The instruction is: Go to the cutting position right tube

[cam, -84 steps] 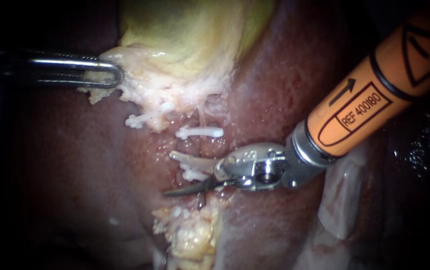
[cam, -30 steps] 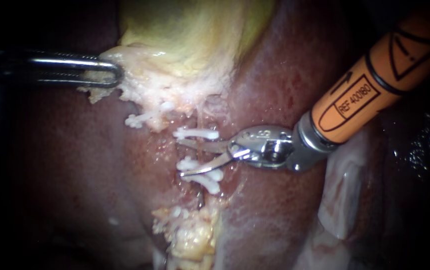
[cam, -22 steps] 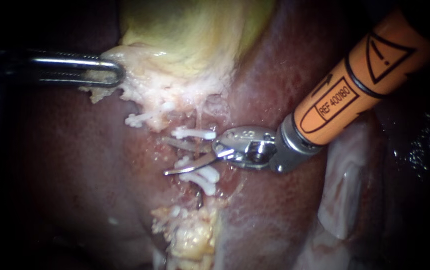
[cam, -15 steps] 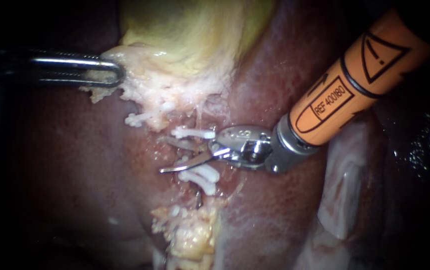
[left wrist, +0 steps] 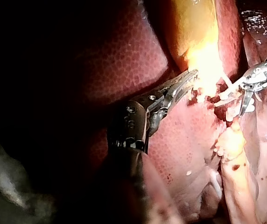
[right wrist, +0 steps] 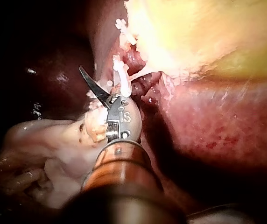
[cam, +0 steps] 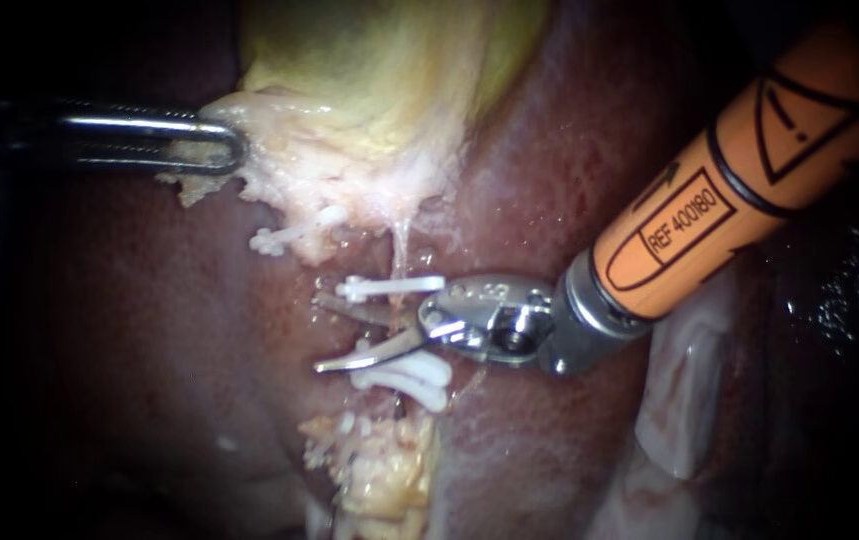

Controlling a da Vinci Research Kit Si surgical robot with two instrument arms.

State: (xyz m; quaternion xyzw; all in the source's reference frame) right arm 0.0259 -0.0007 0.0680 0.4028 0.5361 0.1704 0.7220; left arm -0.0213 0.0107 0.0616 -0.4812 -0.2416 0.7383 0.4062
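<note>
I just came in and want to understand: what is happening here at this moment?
The left instrument holds the pale tissue at the edge of the gallbladder, with its jaws shut on it. The right instrument has its blades open at the tube, between the upper clip and the lower clips. The liver lies around them.

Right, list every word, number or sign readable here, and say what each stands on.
liver, gallbladder, clips: no text on any of them.
right instrument: a printed label and signs on its orange sleeve; instrument marks are not read off.
left instrument: no readable marks.
</note>
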